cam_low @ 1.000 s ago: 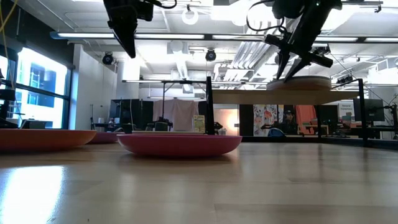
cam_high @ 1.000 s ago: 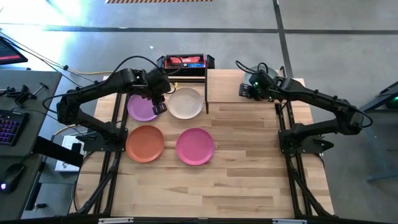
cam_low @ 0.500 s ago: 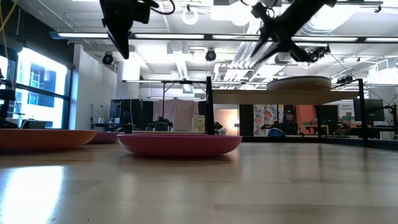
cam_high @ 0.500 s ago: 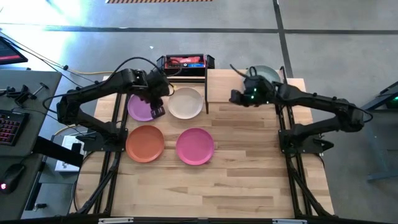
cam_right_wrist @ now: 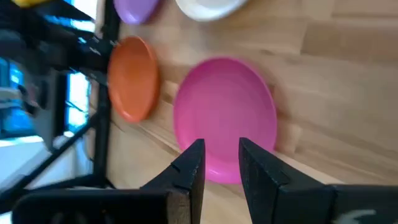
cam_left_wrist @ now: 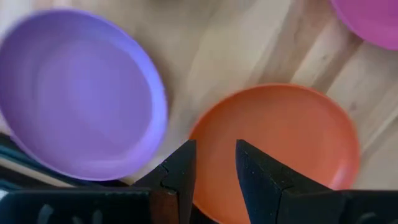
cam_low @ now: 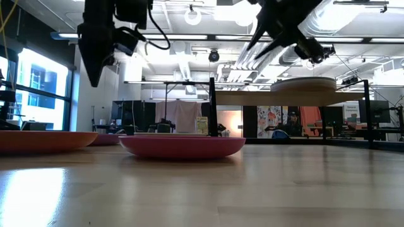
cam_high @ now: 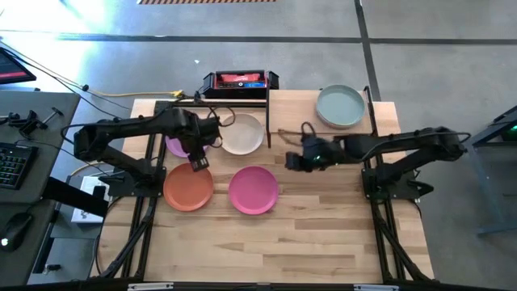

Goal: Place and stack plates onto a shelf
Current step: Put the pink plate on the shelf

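1. Plates in five colours are in sight: a round shallow matte pale teal plate sits alone on the small raised light-wood shelf at the table's far right, near the shelf's right end.
2. On the slatted wooden tabletop, four more matte plates form a loose square: a purple plate and a cream-white plate at the back, an orange plate and a pink plate in front, each lying flat and upright.
3. Hovering over the gap between the purple and orange plates, the left gripper holds nothing; its left wrist view shows its two dark fingers slightly parted.
4. Just right of the pink plate, above bare wood in front of the shelf, the right gripper is likewise empty, its fingers a narrow gap apart.
5. Behind the plates, a red-and-black box rests at the table's far edge.
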